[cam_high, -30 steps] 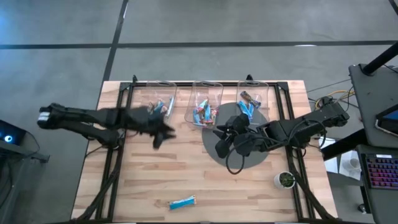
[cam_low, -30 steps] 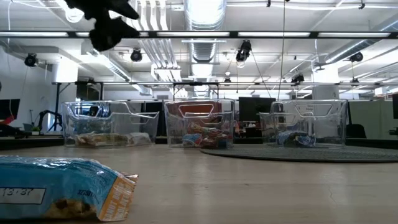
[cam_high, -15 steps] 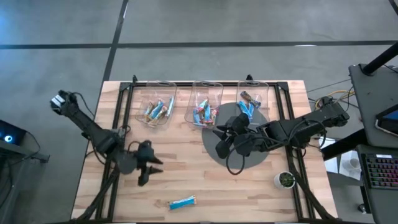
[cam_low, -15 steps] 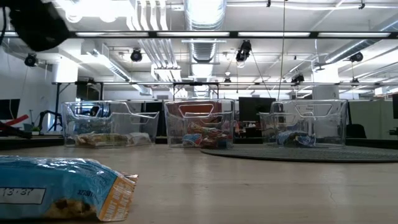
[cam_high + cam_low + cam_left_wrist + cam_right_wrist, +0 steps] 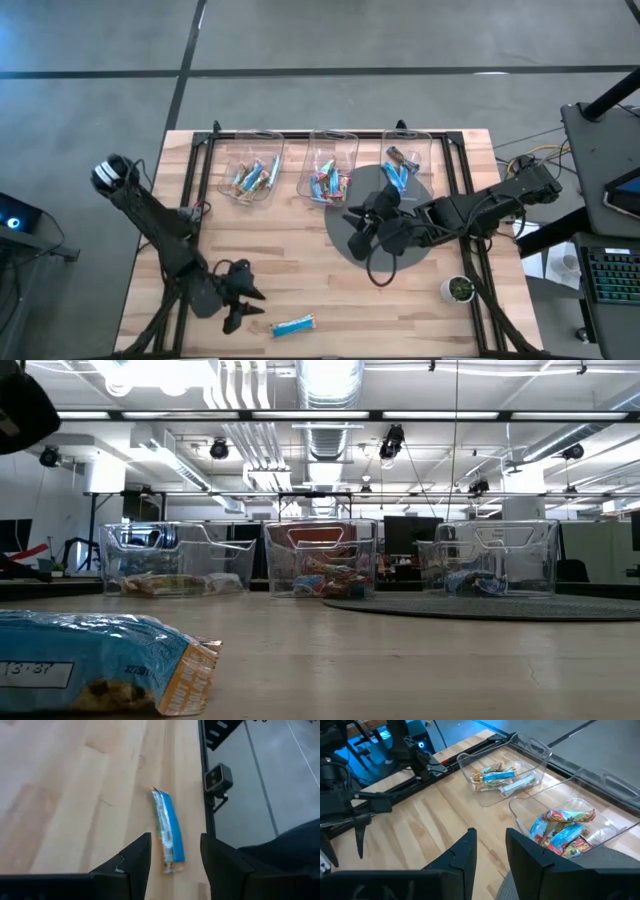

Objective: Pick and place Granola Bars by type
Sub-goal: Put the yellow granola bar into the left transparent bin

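Currently left pincer (image 5: 243, 309) spread, just beside lone blue granola bar (image 5: 293, 325) on surface (image 5: 300, 260), not touching. Right pincer (image 5: 357, 222) mostly shut, idle near bins (image 5: 330, 165).

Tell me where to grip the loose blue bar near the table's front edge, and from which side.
Grip the flat blue wrapped granola bar across its narrow middle, coming straight down from above. It lies flat on the wooden table; the open left gripper hovers beside it.
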Controlling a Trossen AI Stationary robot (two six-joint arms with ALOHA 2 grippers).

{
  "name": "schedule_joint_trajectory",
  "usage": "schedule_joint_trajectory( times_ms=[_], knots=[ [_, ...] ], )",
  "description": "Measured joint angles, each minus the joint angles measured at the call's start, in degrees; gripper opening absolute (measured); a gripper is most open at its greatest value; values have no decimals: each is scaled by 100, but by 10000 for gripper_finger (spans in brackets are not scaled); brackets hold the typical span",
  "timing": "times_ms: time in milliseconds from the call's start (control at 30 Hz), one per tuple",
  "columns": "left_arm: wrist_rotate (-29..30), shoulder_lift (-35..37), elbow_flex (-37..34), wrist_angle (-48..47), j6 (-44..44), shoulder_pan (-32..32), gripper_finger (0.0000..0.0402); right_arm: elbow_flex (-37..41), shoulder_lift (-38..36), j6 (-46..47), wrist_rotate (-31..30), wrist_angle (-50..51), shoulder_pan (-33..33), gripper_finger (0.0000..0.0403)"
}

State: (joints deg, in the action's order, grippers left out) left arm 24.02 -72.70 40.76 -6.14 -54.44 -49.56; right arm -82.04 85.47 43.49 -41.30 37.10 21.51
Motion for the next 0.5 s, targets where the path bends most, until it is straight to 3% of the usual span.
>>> schedule_joint_trajectory(
  times_ms=[500],
  knots=[
    [157,-1737,1282,-6,-157,-471,153,0,0,-36,293,-5,68,95]
  ],
)
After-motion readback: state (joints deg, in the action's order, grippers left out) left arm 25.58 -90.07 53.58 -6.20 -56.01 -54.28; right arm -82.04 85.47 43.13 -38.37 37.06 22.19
